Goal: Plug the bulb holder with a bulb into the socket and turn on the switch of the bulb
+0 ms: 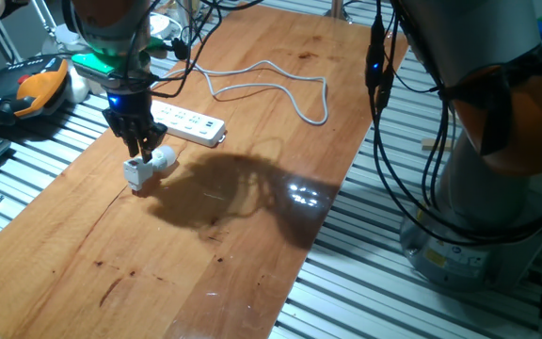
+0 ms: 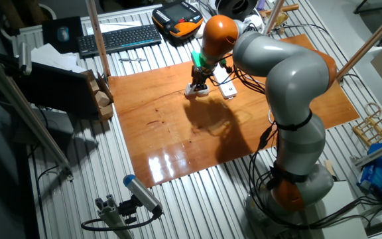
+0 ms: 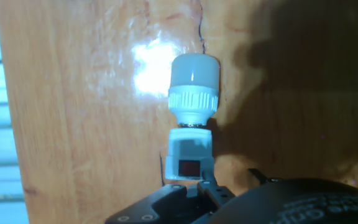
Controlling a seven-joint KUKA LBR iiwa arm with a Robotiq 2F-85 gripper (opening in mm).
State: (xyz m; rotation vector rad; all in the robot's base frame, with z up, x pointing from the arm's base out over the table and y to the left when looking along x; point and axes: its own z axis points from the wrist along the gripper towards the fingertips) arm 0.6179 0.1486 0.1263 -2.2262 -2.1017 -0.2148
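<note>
White holder [image 1: 137, 171] with the bulb [image 1: 164, 156] screwed in shows against the wood table [image 1: 252, 245], just near of the strip [image 1: 188, 122], not plugged in. I have the gripper [image 1: 140, 148] right at the holder end; from the fixed view the fingers look to straddle it, but I cannot tell if they're clamped or merely around it. Hand view shows only the finger roots at the bottom edge, holder [image 3: 188, 160] just ahead of them, red switch [image 3: 188, 168] facing the camera, bulb [image 3: 194, 84] pointing away. The other fixed view is too small to settle it: gripper [image 2: 198, 81] over the white lump, strip end [image 2: 228, 90] just to the right. Strip cable [image 1: 280, 89] loops off to the far right, clear of the work. My read: we're somewhere around the pick, whether or not the grip is closed yet, with the strip as the goal, nothing of the plugging done yet. Next I'd confirm a firm pinch on the boxy body, keep the holder's prongs facing down, line up over an outlet and press straight in. Switch comes last. Risk: a sideways grip lets the holder twist when pushed.
</note>
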